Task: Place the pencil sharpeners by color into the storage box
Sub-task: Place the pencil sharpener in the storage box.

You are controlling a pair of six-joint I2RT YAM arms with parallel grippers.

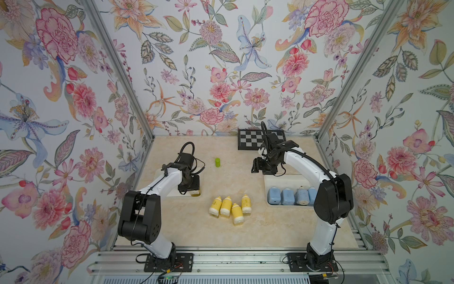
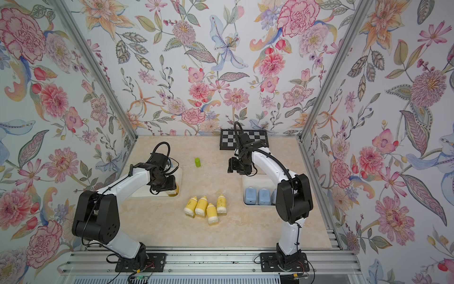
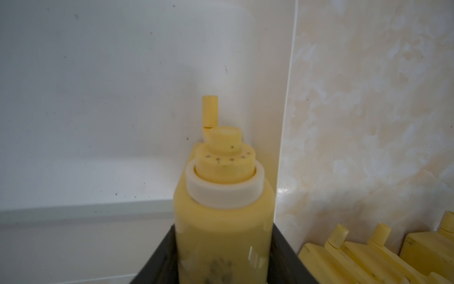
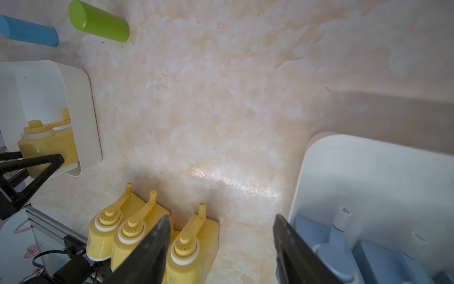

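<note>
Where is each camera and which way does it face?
Top views: overhead, facing down on table, left arm, right arm, loose yellow sharpeners.
Left wrist: faces along the left tool, shut on the held yellow sharpener in the left box.
Right wrist: faces past the open right tool toward table and blue sharpeners in the right box.
Shared: all show the loose yellow sharpeners.

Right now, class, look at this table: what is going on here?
The left claw grips a yellow sharpener inside one white box. Four yellow sharpeners lie bunched on the table. The blue sharpeners sit in a row in the other white box, and the right claw hangs open and empty near it.
</note>
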